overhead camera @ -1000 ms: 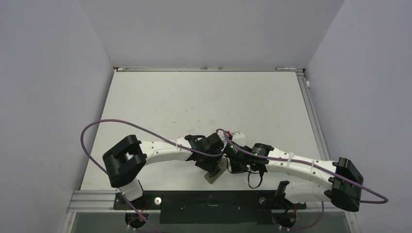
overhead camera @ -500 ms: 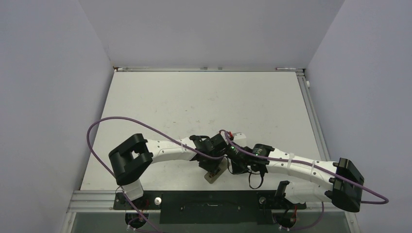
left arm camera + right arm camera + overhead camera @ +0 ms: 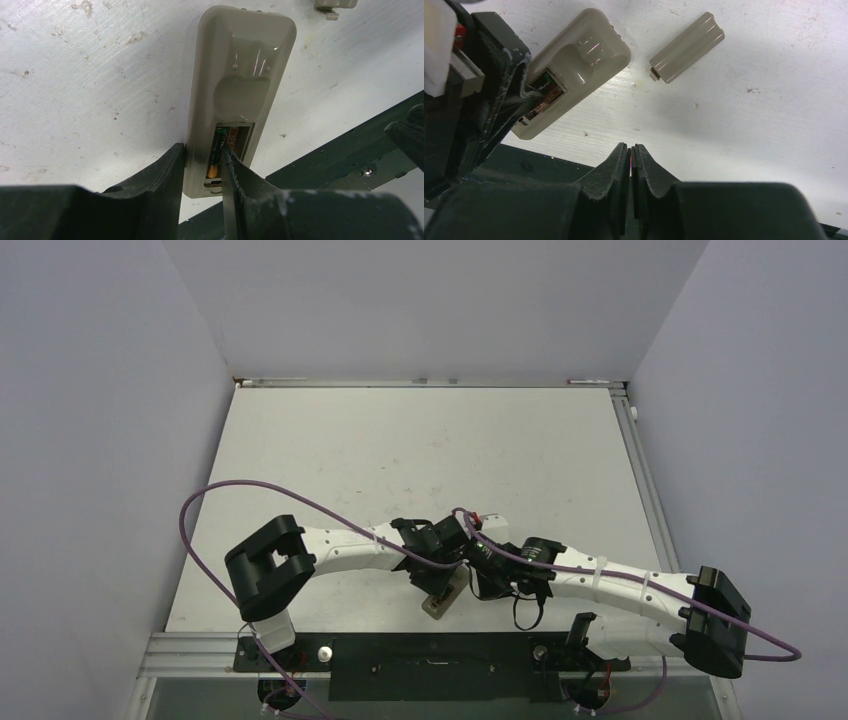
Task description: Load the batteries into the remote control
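Greyish-beige back upward, the remote control (image 3: pixel 240 60) lies with its recess uncovered, a dark green battery (image 3: pixel 214 159) with a copper end seated along one side of it. Our left gripper (image 3: pixel 201 152) pinches the remote's side wall and that battery, one finger outside the remote, one inside the recess. Our right gripper (image 3: pixel 630 155), pressed together and empty, hovers just beside the remote; the loose cover (image 3: pixel 686 47) lies near its far end.

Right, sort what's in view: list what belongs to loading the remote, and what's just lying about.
Job:
- remote control, back up
- batteries in its recess
- left gripper, astride the remote's edge
- battery cover, off, lying beside the remote

Just there:
- right gripper, shut and empty
- black base rail
- table
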`<state>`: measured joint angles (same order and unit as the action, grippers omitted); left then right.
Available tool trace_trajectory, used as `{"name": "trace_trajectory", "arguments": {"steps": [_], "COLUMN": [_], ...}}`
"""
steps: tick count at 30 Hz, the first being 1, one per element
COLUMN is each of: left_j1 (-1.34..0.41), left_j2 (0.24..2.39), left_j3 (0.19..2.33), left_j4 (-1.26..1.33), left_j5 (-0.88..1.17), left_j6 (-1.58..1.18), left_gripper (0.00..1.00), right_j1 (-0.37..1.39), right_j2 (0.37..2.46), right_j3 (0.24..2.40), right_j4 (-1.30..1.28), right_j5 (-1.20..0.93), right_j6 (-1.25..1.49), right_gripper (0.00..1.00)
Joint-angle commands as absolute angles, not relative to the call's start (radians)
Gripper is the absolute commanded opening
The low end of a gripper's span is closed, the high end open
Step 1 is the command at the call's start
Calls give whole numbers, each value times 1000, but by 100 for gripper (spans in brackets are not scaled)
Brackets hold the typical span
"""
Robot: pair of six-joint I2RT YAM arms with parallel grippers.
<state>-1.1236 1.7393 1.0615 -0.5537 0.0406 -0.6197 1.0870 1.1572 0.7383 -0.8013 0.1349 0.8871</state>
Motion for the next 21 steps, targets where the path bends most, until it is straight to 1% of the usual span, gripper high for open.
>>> {"name": "trace_trajectory", "arguments": {"steps": [1,5,9,11,17,21], "left_j1": [-1135,-1135,-1135,-1135,-1135,-1134], "left_j2": [1767,1762,1741,1726,1693,1666], "left_j3": [1087,1091,1094,1096,1104,1105], "left_j4": [-509,-515,-523,-526,-549,-566], "left_j5": [37,31,12,8,-19,-35], "left_j6": [-602,-602,-601,-597,-580,-577], "left_gripper": [0,0,15,22,34,43], "right_j1": [1094,1094,1094,1093,1092,1092], "right_j2": [1135,1142,1144,1145,1148,1146], "right_j3": [744,756,768,770,782,793], "right_j4": [-748,-754,-771,-774,-773,-782], "right_j5": [143,149,163,168,173,187], "right_j6": [864,857,852,850,849,847], "right_gripper": [9,9,10,13,20,27]}}
